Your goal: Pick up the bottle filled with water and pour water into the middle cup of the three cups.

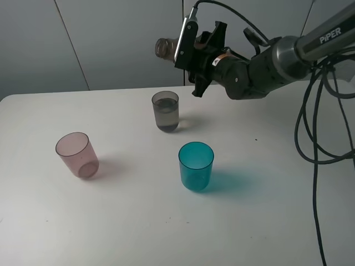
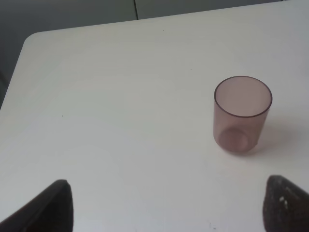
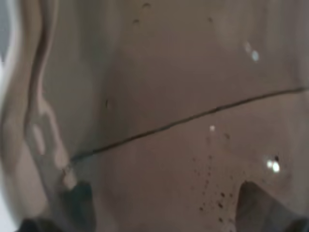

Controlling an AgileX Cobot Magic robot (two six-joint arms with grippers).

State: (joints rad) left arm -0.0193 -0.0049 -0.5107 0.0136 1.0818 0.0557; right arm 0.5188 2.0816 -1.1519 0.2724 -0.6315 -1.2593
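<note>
The bottle (image 1: 165, 48) lies tipped nearly level at the upper middle of the frame, neck pointing left, clamped in the right gripper (image 1: 191, 49). The grey cup (image 1: 165, 111) stands below it, the pink cup (image 1: 77, 154) at lower left and the teal cup (image 1: 196, 165) at lower centre. The left gripper (image 2: 166, 208) is spread wide over the table (image 2: 120, 121), holding nothing.

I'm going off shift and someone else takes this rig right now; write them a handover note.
Left gripper: open, empty, over the table near the pink cup.
Right gripper: shut on the bottle, tipped about level above the grey middle cup.
Done: bottle lifted; the cup seems to hold some water.
Left: finish the pour if needed; no stream shows now.
</note>
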